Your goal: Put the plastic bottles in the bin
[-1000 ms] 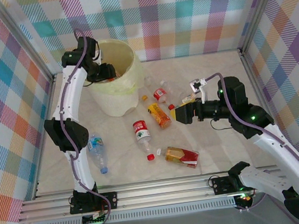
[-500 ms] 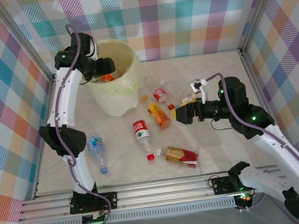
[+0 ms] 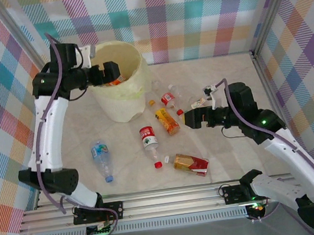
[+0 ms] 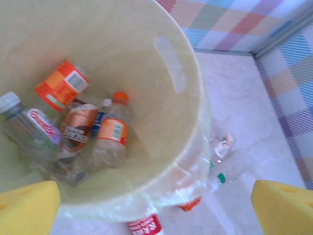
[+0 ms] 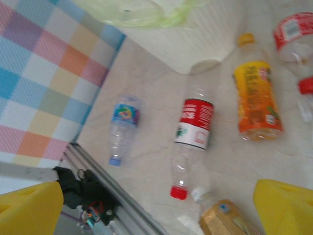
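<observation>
The pale-yellow bin [image 3: 120, 90] stands at the back left. My left gripper [image 3: 110, 73] hangs open and empty over its left rim. In the left wrist view the bin [image 4: 190, 98] holds several bottles, among them an orange-labelled one [image 4: 61, 85] and an orange-capped one [image 4: 111, 129]; the left gripper [image 4: 156, 213] holds nothing. On the table lie a blue-labelled bottle [image 3: 100, 159], a red-labelled one [image 3: 149, 141], an orange one [image 3: 167, 121], an amber one [image 3: 190, 163] and a small red one [image 3: 168, 99]. My right gripper [image 3: 184, 118] is open beside the orange bottle [image 5: 257, 98].
A clear green-capped bottle [image 4: 222, 171] lies right of the bin, and the orange bottle's cap [image 3: 151, 102] sits near the bin's foot. An aluminium rail [image 3: 156, 201] runs along the near edge. Checked cloth walls [image 3: 4, 84] close in the table.
The left arm's elbow has swung up and out to the left while its gripper stays over the bin's rim. The right gripper has barely moved.
</observation>
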Robot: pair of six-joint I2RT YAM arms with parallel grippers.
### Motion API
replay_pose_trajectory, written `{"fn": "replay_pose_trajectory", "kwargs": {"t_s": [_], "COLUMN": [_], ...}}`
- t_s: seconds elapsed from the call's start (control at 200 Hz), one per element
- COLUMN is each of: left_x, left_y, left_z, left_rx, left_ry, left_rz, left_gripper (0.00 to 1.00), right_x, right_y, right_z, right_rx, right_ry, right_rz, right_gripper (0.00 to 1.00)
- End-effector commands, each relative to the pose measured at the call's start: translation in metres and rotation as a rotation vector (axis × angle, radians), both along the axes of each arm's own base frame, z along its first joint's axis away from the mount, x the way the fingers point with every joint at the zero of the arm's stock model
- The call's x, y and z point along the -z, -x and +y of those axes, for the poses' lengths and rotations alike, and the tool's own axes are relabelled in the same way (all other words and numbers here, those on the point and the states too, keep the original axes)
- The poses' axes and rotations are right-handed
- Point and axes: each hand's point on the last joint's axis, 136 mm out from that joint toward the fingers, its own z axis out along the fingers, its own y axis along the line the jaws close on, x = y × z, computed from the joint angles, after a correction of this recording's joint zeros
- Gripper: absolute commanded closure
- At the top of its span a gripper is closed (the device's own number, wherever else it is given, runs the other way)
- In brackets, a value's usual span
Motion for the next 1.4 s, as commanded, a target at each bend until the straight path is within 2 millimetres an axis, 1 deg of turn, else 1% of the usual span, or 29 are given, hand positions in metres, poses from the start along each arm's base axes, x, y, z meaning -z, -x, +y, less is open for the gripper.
{"fn": "replay_pose_trajectory", "kwargs": {"t_s": [0.0, 0.105, 0.17, 0.19, 0.31, 0.345, 0.395, 0.495, 0.57, 0.66, 0.85, 0.995, 1.105, 1.235, 1.395], "left_x": [-0.002, 0.007, 0.009, 0.013, 0.031, 0.034, 0.037, 0.041, 0.055, 0.071, 0.094, 0.104, 0.111, 0.125, 0.136], "left_y": [0.026, 0.049, 0.061, 0.064, 0.076, 0.08, 0.087, 0.099, 0.104, 0.111, 0.127, 0.13, 0.133, 0.142, 0.153], "left_z": [-0.018, -0.025, -0.029, -0.031, -0.043, -0.048, -0.052, -0.054, -0.059, -0.068, -0.082, -0.09, -0.096, -0.107, -0.122], "left_rx": [0.09, 0.119, 0.136, 0.142, 0.185, 0.214, 0.227, 0.216, 0.235, 0.262, 0.302, 0.321, 0.336, 0.382, 0.421], "left_ry": [0.082, 0.13, 0.172, 0.185, 0.265, 0.29, 0.299, 0.308, 0.324, 0.332, 0.313, 0.32, 0.316, 0.269, 0.233], "left_rz": [-0.012, -0.011, -0.012, -0.002, 0.075, 0.087, 0.07, 0.036, 0.068, 0.097, 0.153, 0.184, 0.18, 0.188, 0.181], "left_gripper": [0.0, 0.0, 0.0, 0.0, 0.0, 0.0, 0.0, 0.0, 0.0, 0.0, 0.0, 0.0, 0.0, 0.0, 0.0], "right_x": [0.023, 0.045, 0.054, 0.057, 0.072, 0.082, 0.093, 0.11, 0.122, 0.135, 0.156, 0.167, 0.175, 0.184, 0.194], "right_y": [-0.005, -0.01, -0.013, -0.014, -0.023, -0.027, -0.032, -0.042, -0.05, -0.059, -0.086, -0.103, -0.112, -0.119, -0.13], "right_z": [-0.018, -0.035, -0.045, -0.047, -0.059, -0.064, -0.068, -0.077, -0.09, -0.104, -0.119, -0.129, -0.136, -0.144, -0.146], "right_rx": [0.091, 0.2, 0.264, 0.28, 0.361, 0.397, 0.424, 0.497, 0.586, 0.692, 0.82, 0.907, 0.983, 1.074, 1.138], "right_ry": [0.116, 0.191, 0.219, 0.225, 0.253, 0.267, 0.27, 0.259, 0.266, 0.23, 0.101, 0.064, 0.039, 0.003, -0.034], "right_rz": [0.051, 0.111, 0.126, 0.128, 0.13, 0.149, 0.169, 0.232, 0.276, 0.342, 0.445, 0.507, 0.546, 0.587, 0.623], "right_gripper": [0.0, 0.0, 0.0, 0.0, 0.0, 0.0, 0.0, 0.0, 0.0, 0.03, 0.11, 0.16, 0.18, 0.21, 0.23]}}
